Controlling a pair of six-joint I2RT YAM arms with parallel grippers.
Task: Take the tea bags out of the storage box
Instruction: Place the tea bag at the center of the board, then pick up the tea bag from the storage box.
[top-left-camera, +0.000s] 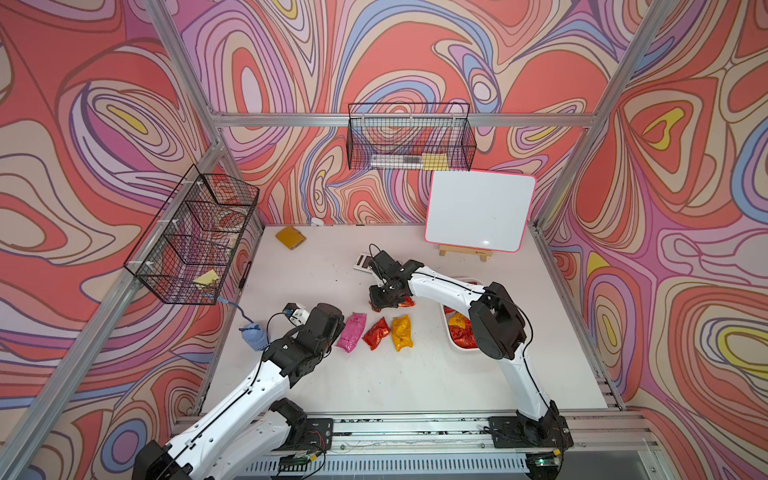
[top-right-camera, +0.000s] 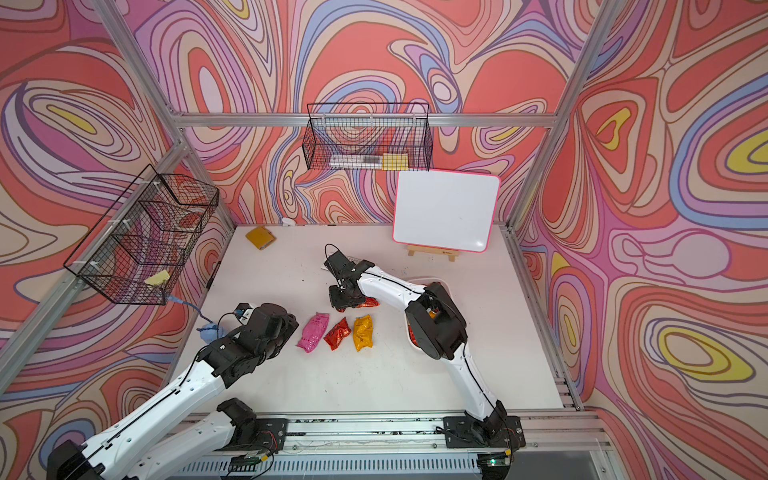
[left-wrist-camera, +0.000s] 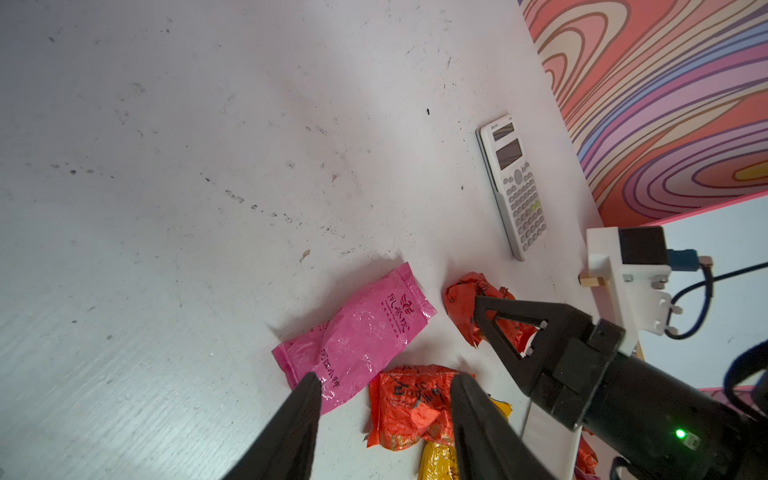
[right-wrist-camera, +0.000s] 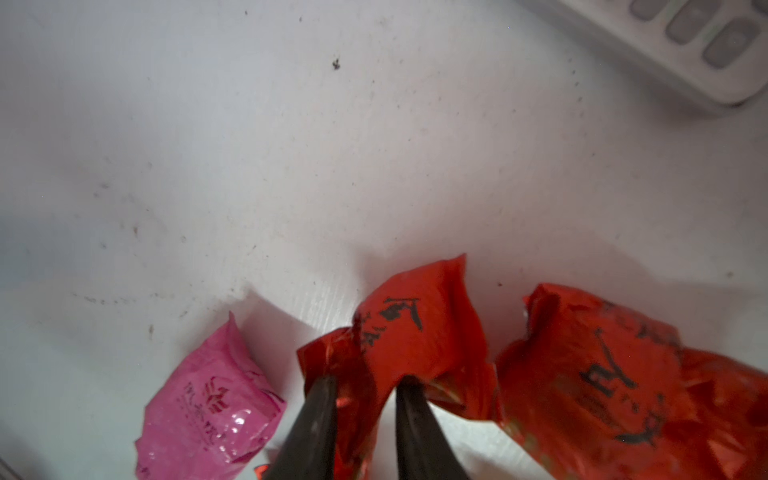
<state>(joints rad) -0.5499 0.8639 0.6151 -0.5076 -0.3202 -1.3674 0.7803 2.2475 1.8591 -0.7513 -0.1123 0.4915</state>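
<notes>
found the right gripper (right-wrist-camera: 365, 382) low over the table (top-left-camera: 374, 386), mid-table, jaws a little apart astride a red bag (right-wrist-camera: 415, 332); could not tell whether pinched or merely straddled. saw a second red bag (right-wrist-camera: 602, 374) just beside it. noted the calculator (top-left-camera: 362, 262) just beyond, farther back. nearer, counted three lying loose in a row, close together: pink bag (top-left-camera: 351, 331), middle red bag (top-left-camera: 377, 333), yellow bag (top-left-camera: 402, 331), left to right. found the left gripper (left-wrist-camera: 386, 378) hovering by the left of the pink bag, jaws spread, nothing between. saw the box (top-left-camera: 462, 350) at the right, partly under the right arm, with more bags (top-left-camera: 460, 330) inside, red and yellow.
</notes>
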